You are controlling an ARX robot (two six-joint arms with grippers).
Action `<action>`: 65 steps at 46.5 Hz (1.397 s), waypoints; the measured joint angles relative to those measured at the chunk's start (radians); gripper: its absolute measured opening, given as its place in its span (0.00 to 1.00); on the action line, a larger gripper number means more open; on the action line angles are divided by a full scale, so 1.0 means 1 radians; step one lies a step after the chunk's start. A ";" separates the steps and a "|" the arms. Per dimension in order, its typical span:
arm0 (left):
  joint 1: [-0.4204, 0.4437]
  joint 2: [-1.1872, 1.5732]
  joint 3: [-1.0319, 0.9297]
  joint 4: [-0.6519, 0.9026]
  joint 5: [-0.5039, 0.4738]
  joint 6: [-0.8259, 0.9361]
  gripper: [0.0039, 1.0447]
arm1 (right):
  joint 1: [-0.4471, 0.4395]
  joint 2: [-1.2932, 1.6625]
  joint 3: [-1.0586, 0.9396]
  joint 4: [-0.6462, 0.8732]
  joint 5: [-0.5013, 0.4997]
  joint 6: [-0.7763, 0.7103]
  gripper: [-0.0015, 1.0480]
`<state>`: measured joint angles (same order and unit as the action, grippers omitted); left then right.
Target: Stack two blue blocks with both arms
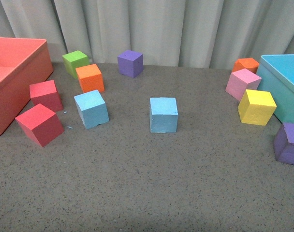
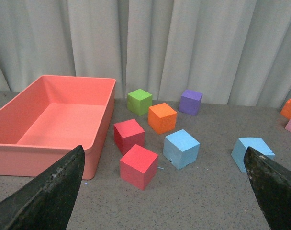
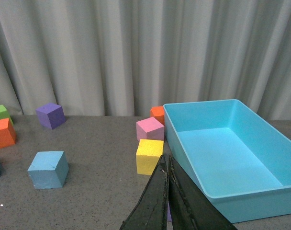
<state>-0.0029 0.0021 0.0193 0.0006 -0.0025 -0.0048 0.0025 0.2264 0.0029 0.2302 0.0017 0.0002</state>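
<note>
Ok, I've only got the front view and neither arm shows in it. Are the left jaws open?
Observer: Yes. The left gripper has its jaws wide apart and holds nothing.
Operator: And the right one?
Observer: The right gripper has its jaws pressed shut, with nothing between them.
Operator: Anything inside the turquoise bin? I only see a corner of it.
Observer: No. In the right wrist view, the visible floor of the turquoise bin is bare.

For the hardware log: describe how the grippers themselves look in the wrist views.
Left gripper: two black, wedge-shaped fingers with scuffed, pale-flecked surfaces. Right gripper: two slim black fingers tapering to a point. No cables or markings show; the front view shows neither arm.
</note>
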 joint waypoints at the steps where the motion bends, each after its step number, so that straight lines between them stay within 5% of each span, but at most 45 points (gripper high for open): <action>1: 0.000 0.000 0.000 0.000 0.000 0.000 0.94 | 0.000 -0.008 0.000 -0.008 0.000 0.000 0.01; 21: 0.000 0.000 0.000 0.000 0.000 0.000 0.94 | 0.000 -0.222 0.000 -0.229 -0.003 -0.001 0.01; 30: 0.000 0.000 0.000 0.000 0.000 0.000 0.94 | 0.000 -0.223 0.000 -0.229 -0.003 0.000 0.38; 43: 0.000 0.000 0.000 0.000 0.000 0.000 0.94 | 0.000 -0.223 0.000 -0.229 -0.003 0.000 0.78; 47: -0.047 0.131 0.044 -0.077 -0.127 -0.036 0.94 | 0.000 -0.223 0.000 -0.229 -0.003 0.000 0.92; 61: -0.150 0.840 0.248 0.319 -0.205 -0.136 0.94 | 0.000 -0.223 0.000 -0.229 -0.003 0.000 0.91; 65: -0.174 1.046 0.362 0.306 -0.197 -0.179 0.94 | 0.000 -0.223 0.000 -0.230 -0.003 0.000 0.91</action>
<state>-0.1772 1.0481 0.3809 0.3069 -0.1993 -0.1837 0.0025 0.0036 0.0032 0.0006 -0.0010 0.0002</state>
